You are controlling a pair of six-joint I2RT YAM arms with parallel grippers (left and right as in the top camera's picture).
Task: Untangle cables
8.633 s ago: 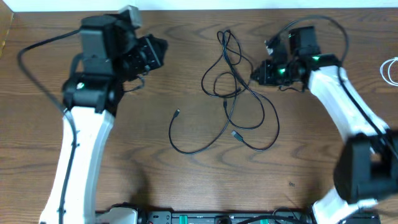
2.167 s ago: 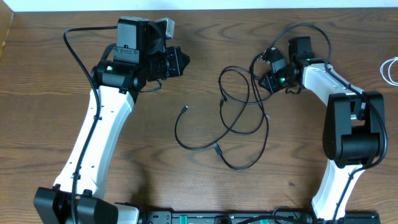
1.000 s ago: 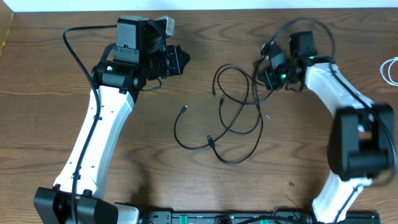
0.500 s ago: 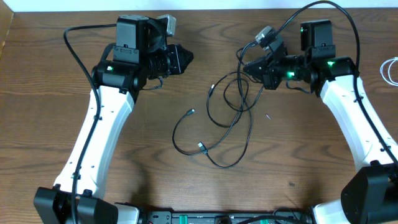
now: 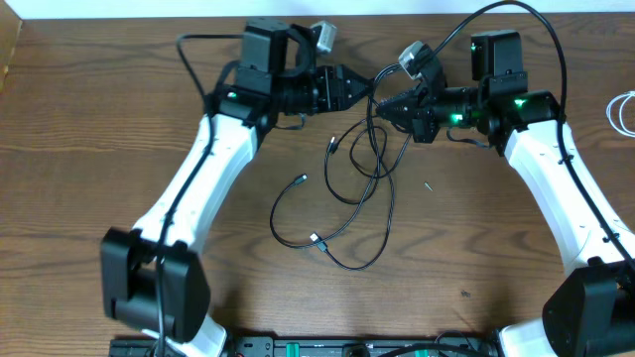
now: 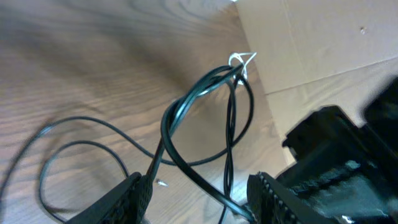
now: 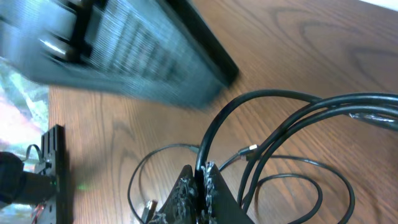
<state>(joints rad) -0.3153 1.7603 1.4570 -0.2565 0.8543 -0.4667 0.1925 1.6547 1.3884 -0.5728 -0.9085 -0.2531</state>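
The black cables (image 5: pixel 369 188) hang in a tangled bunch from my right gripper (image 5: pixel 391 107) and trail down over the table, with small plugs (image 5: pixel 317 241) at their loose ends. In the right wrist view the right gripper (image 7: pixel 202 182) is shut on one black cable strand, and other loops (image 7: pixel 298 106) lie beside it. My left gripper (image 5: pixel 361 91) has come up against the bunch from the left. It is open in the left wrist view (image 6: pixel 199 199), and black strands (image 6: pixel 186 106) run between its fingers (image 6: pixel 134 194). A white cable (image 5: pixel 625 114) lies at the far right edge.
The two arms meet closely at the back middle of the table; the right arm's black body (image 6: pixel 336 162) fills the lower right of the left wrist view. The table's back edge (image 5: pixel 417 12) runs just behind both grippers.
The left arm has swung right to the cable bunch and its jaws have opened. The right gripper moved left with the cables still held, dragging the loops leftward.
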